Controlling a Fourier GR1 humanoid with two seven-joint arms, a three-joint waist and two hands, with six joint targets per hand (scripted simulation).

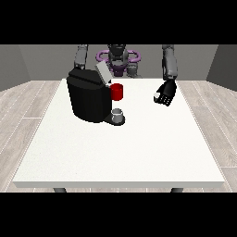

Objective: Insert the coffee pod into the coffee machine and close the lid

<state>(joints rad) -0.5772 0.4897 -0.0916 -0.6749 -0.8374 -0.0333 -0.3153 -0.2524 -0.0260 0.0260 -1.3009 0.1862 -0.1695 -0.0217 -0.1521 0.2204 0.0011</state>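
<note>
The white surface (120,152) holds a black machine (89,99) with its lid (102,73) tipped up, ready for a pod. A red pod holder juts out at its 3 o'clock. The robot hand at the view's right (166,92) curls round a small white pod (156,97), further off at 3 o'clock.

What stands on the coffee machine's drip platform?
The small grey cup, standing on the platform at the foot of the black coffee machine. The red pod holder shows higher up beside the machine's open lid.
</note>
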